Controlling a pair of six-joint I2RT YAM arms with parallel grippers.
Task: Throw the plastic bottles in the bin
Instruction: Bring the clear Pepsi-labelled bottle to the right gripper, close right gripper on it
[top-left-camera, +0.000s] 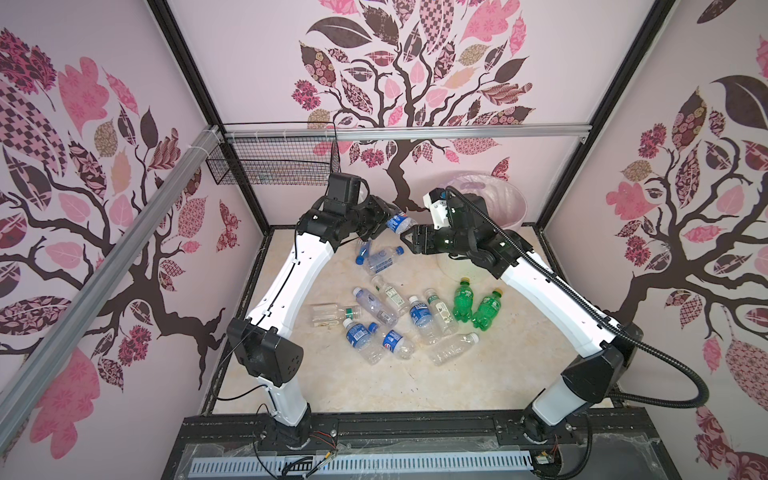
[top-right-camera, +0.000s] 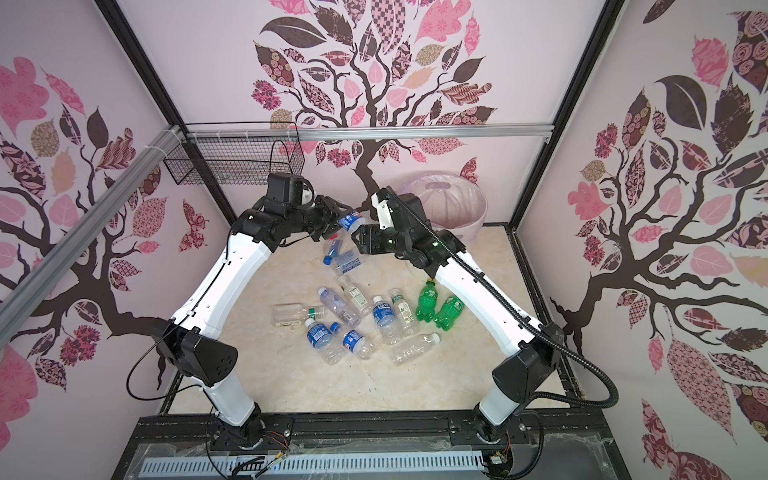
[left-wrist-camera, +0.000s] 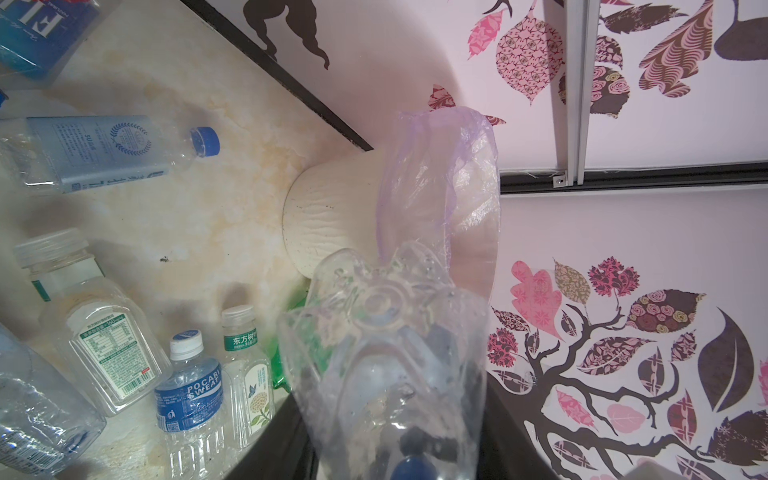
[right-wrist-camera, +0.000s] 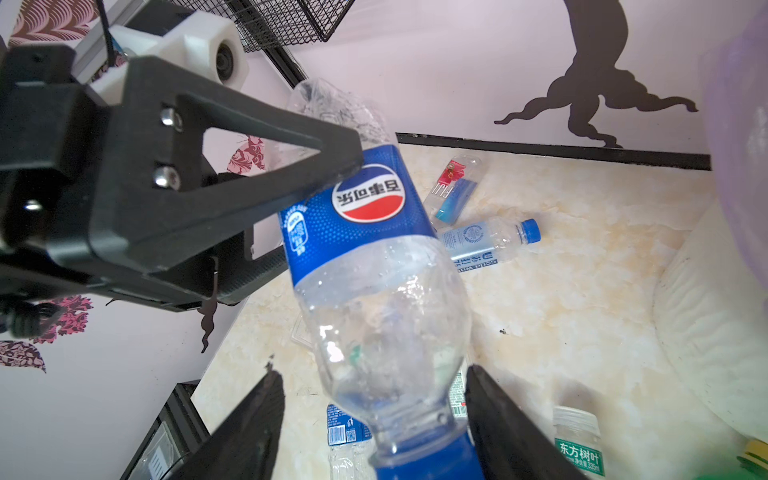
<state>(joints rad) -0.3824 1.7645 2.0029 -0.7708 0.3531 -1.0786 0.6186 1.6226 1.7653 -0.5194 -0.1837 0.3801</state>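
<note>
My left gripper (top-left-camera: 384, 216) is shut on a clear plastic bottle (top-left-camera: 398, 220) with a blue Pepsi label, held in the air left of the bin (top-left-camera: 492, 199). In the right wrist view its finger (right-wrist-camera: 232, 174) presses the label while the blue cap end points toward my right gripper (right-wrist-camera: 374, 372). That gripper's jaws stand open on either side of the neck, with a gap on one side. In both top views the right gripper (top-right-camera: 358, 241) meets the bottle (top-right-camera: 348, 221) from the right. Several more plastic bottles (top-left-camera: 419, 316) lie on the floor, two of them green (top-left-camera: 463, 299).
A black wire mesh basket (top-left-camera: 274, 166) hangs on the back wall at the left. The cream bin with its lilac bag (left-wrist-camera: 436, 174) stands in the back right corner. Two bottles (top-left-camera: 380, 257) lie just below the grippers. Patterned walls close in three sides.
</note>
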